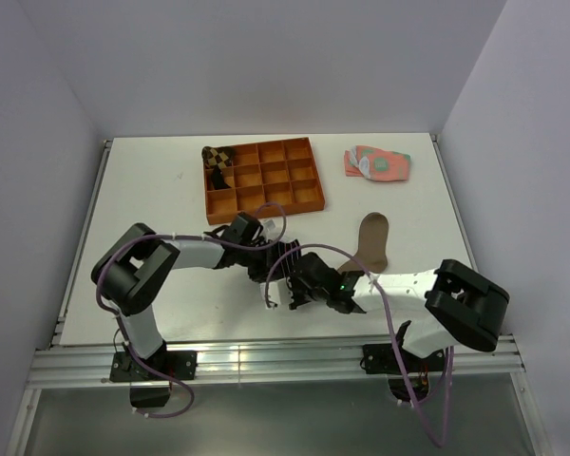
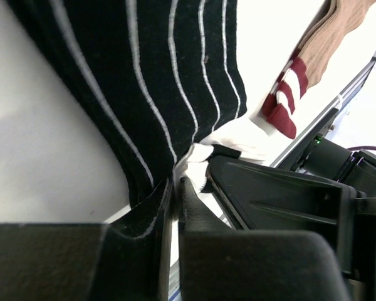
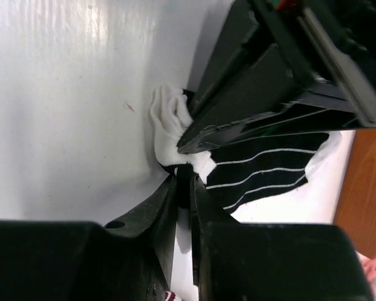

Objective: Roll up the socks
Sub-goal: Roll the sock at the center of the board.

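Left gripper (image 2: 177, 186) clamped on short black white-striped fabric sock (image 2: 150, 81); right gripper (image 3: 185, 185) pinching its white end. Probably starting roll; next likely joint fold-over.

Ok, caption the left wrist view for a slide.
Left gripper pinching the black striped sock, tan sock lying beyond.

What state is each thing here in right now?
black striped sock: unrolled, pinched by both grippers.
tan sock: flat, unrolled.
left gripper: shut on black striped sock.
right gripper: shut on black striped sock.
checkered sock: rolled, in orange tray.
pink-and-green socks: flat.
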Robot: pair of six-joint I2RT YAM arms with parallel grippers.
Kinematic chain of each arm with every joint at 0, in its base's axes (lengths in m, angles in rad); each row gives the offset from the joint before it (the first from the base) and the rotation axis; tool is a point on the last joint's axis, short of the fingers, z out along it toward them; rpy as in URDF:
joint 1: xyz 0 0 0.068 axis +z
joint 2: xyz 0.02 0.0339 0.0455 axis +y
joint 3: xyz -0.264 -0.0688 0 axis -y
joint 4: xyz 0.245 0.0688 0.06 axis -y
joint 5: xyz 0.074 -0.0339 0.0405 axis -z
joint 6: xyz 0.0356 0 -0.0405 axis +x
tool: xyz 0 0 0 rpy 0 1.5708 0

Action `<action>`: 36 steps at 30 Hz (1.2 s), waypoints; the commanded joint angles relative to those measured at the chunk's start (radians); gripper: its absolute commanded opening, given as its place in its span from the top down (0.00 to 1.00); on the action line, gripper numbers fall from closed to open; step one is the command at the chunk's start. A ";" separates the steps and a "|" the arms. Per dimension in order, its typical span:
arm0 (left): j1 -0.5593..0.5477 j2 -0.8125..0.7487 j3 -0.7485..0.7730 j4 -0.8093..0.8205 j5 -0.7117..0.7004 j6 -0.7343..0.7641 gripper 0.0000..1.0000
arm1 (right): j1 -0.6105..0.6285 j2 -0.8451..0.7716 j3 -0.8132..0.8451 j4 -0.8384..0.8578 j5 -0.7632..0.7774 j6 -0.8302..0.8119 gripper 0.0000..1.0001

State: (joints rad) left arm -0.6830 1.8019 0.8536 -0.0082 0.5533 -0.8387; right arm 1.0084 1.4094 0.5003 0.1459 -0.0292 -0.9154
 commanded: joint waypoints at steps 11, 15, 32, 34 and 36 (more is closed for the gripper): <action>-0.024 -0.248 -0.244 0.204 -0.240 -0.289 0.67 | -0.154 0.034 0.274 -0.454 -0.307 0.130 0.88; -0.058 -0.350 -0.280 0.208 -0.383 -0.324 0.64 | -0.209 0.114 0.377 -0.575 -0.394 0.138 0.88; -0.340 -0.595 -0.538 0.456 -0.983 -0.200 0.54 | -0.396 0.575 0.814 -1.066 -0.678 0.220 0.89; -0.381 -0.590 -0.521 0.517 -1.027 -0.066 0.53 | -0.406 0.605 0.839 -1.091 -0.689 0.230 0.89; -0.415 -0.569 -0.502 0.571 -1.030 0.080 0.54 | -0.418 0.649 0.877 -1.128 -0.704 0.243 0.89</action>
State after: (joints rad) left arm -1.0546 1.2339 0.3138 0.4042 -0.3737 -0.9943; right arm 0.6064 2.0056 1.3304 -0.8925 -0.7120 -0.7036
